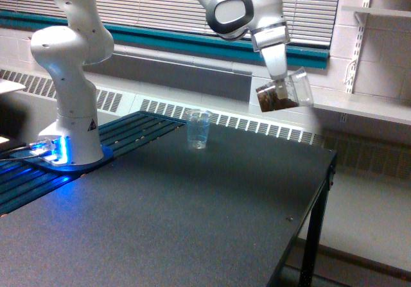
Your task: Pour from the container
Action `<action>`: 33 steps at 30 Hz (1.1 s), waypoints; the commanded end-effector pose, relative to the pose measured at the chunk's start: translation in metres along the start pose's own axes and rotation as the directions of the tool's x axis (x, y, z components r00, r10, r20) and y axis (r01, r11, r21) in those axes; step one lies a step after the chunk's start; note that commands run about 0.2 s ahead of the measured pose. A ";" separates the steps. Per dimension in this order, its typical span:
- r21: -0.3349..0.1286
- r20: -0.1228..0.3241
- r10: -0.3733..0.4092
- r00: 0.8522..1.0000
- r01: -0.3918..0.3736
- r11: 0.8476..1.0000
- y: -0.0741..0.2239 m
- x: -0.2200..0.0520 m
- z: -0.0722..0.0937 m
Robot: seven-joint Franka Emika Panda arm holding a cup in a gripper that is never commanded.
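The arm reaches out high above the desk (192, 216), its pincer (280, 86) pointing mostly sideways and grasping the container (286, 94). The container, tilted with brown contents inside, hangs above and to the exterior view's right of the slim cup (198, 129).

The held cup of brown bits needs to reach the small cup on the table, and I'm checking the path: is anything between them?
Nothing visible. The container hangs in the gripper, up and toward the exterior view's right of the small cup; only open air and bare tabletop between them.

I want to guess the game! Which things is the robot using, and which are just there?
Using:
- wide clear plastic cup holding brown bits, gripped by the pincer
- slim clear plastic cup standing on the table

Just there:
- white wall shelf
- window blinds
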State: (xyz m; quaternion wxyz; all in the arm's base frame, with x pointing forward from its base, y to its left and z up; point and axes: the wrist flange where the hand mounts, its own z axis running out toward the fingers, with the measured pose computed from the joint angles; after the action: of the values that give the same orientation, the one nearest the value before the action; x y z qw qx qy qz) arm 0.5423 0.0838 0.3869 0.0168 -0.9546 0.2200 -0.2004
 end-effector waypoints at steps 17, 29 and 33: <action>0.017 -0.028 -0.207 0.978 0.208 0.978 -0.053 -0.150 -0.035; -0.010 -0.049 -0.244 0.969 0.244 0.970 -0.066 -0.202 -0.052; -0.024 -0.056 -0.242 0.969 0.241 0.970 -0.069 -0.217 -0.056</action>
State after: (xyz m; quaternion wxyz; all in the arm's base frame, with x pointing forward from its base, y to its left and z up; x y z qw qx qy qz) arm 0.3853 0.2291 0.3646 -0.0230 -0.9719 0.0767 -0.2212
